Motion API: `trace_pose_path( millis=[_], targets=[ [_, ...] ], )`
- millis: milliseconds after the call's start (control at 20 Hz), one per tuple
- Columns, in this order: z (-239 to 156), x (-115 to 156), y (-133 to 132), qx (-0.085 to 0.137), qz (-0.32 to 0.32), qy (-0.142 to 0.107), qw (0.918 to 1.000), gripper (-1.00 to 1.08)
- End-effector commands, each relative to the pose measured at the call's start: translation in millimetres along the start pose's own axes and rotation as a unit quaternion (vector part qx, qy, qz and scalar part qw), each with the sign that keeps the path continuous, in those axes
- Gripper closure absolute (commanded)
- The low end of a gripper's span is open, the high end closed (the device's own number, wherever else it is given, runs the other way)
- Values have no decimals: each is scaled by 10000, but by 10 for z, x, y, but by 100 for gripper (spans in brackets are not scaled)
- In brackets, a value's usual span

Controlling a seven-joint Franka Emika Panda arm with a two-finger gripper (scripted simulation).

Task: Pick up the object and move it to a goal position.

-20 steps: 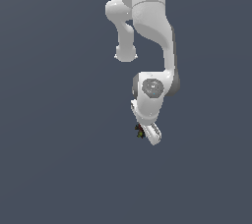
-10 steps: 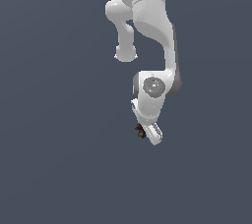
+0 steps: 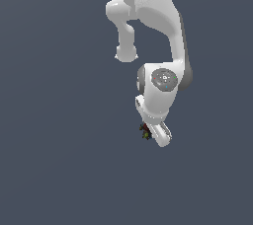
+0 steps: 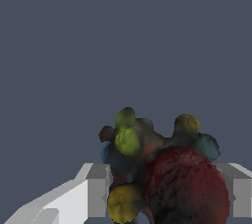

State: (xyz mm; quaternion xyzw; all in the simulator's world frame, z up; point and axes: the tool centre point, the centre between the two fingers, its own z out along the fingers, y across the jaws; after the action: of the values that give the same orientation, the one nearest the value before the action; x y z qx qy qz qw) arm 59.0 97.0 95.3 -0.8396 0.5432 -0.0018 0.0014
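The object [image 4: 167, 179] is a dark, knobbly lump with a big red bulge and yellow-green, yellow and teal knobs. It sits between the white fingers [image 4: 96, 191] of my gripper [image 4: 162, 191], which is shut on it; the lump touches both finger faces. In the exterior view the object [image 3: 145, 131] is a tiny dark speck with red and yellow dots. It shows at the tip of my gripper [image 3: 149, 132], below the white arm's wrist [image 3: 164, 80]. The fingertips themselves are hidden there behind the hand.
A plain dark grey-blue surface [image 3: 59, 169] fills both views around the arm. No other objects, containers or edges show, and no goal marker is visible.
The wrist and gripper have shifted slightly toward the exterior view's right and a little upward. The object has moved along with them.
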Motion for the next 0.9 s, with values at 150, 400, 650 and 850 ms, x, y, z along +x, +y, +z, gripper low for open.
trace_pose_path(
  millis=[150,400,650,850],
  targets=[
    [-444,-11,-220,-1,2,4,10000,108],
    [-843,-21,-426,-8,2,3,10000,108],
    [-1160,-28,-599,-15,2,1,10000,108],
    [-1341,-31,-702,-17,2,-2,10000,108]
  ],
)
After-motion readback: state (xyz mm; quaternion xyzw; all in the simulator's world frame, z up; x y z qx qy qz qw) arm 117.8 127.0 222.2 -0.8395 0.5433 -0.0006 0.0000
